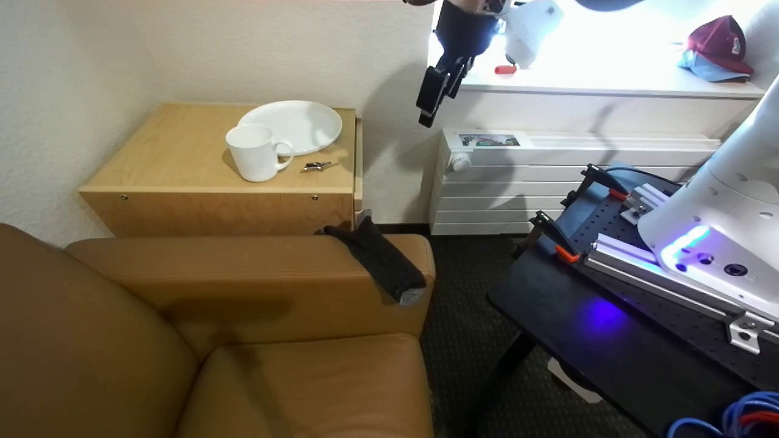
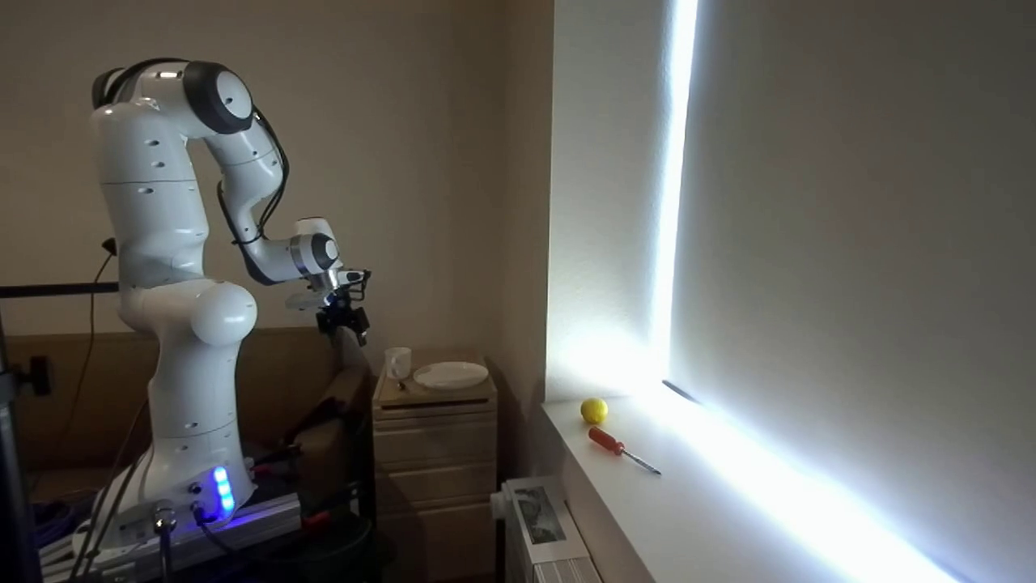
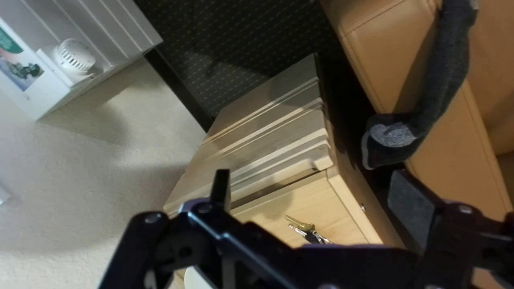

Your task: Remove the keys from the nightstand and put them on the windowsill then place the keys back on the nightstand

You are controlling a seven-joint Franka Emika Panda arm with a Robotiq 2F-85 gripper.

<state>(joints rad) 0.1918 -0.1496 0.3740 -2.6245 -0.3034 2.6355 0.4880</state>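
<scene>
High beside the nightstand [image 1: 176, 146] bearing the keys [image 1: 316, 166], hovering with gripper [image 3: 313, 188] spread wide, empty; through too low a reach, could tip the mug [image 1: 252, 155] just beside those keys.

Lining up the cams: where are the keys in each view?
In an exterior view: keys left of centre, above mid-height, right of the white cup.
In an exterior view: keys probably the dark speck below the white cup, left of centre; too small to confirm.
Wrist view: keys low, right of centre.
Shared landmark: the nightstand, visible in all three.
</scene>
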